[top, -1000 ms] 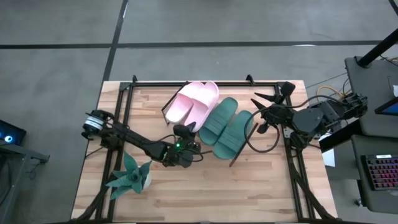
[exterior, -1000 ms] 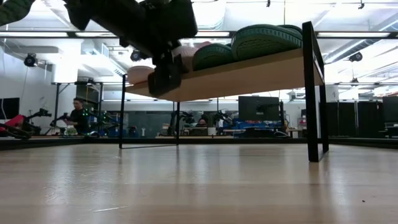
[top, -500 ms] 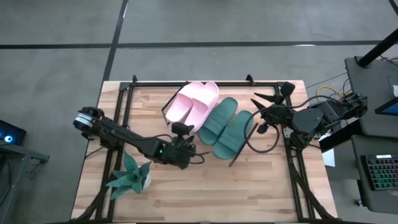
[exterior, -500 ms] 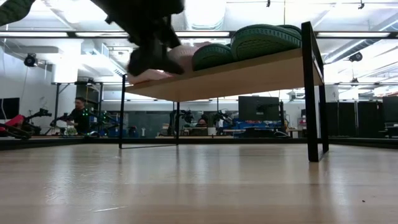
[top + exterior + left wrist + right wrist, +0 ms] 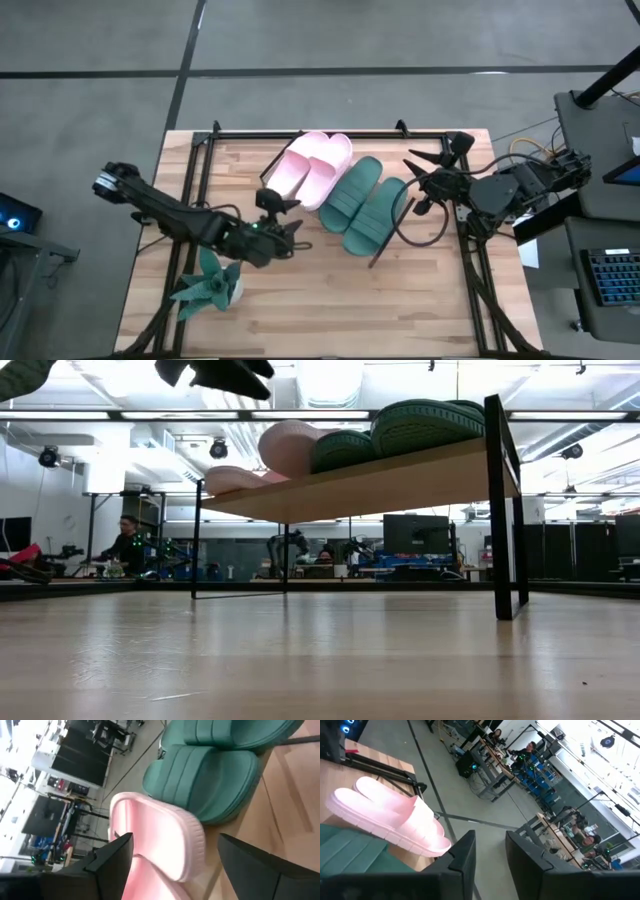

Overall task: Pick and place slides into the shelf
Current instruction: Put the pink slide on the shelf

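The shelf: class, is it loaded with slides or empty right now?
Loaded. The shelf carries two pink slides and two green slides, side by side.

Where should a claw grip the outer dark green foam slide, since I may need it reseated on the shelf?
Best grip: the wide strap of the outer dark green foam slide, from above. It arches clear of the sole, while its side presses against the other green slide. The right claw waits nearest.

- The dark left arm reaches in from the table's left edge toward the middle — its two-finger left gripper (image 5: 281, 222) hangs in the air, fingers (image 5: 107, 857) spread wide apart.
- The dark right arm sits folded at the table's right edge — its right gripper (image 5: 428, 170) has a narrow gap between its fingers (image 5: 462, 857).
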Robot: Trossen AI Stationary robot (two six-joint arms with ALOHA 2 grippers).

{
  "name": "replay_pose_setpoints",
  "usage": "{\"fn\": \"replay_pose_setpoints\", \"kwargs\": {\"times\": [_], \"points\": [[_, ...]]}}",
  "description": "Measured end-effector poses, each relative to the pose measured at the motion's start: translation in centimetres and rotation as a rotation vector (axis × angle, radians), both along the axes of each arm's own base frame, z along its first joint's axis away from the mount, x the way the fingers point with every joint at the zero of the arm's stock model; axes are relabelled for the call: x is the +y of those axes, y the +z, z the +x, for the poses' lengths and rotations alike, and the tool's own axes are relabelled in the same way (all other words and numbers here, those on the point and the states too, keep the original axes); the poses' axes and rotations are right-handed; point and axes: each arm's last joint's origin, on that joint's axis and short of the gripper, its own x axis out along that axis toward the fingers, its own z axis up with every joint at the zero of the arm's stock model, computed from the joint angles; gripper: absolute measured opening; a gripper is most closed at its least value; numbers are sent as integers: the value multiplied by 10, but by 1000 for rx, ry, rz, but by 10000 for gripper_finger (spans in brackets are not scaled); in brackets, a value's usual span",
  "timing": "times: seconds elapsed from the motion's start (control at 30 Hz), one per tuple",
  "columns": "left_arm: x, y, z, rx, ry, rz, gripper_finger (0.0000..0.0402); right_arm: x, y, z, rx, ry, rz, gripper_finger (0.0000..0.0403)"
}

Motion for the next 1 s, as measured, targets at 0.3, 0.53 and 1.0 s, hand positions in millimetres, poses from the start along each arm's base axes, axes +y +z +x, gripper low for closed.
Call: {"fn": "replay_pose_setpoints", "kwargs": {"times": [0.3,0.53,1.0], "points": [[46,16,8,13,41,44,272,0,-1,0,3,0,-1,93],[74,10,27,45,81,95,272,0,-1,1,5,0,-2,87],[118,10,63,108,108,138,272,0,-2,1,3,2,3,87]]}}
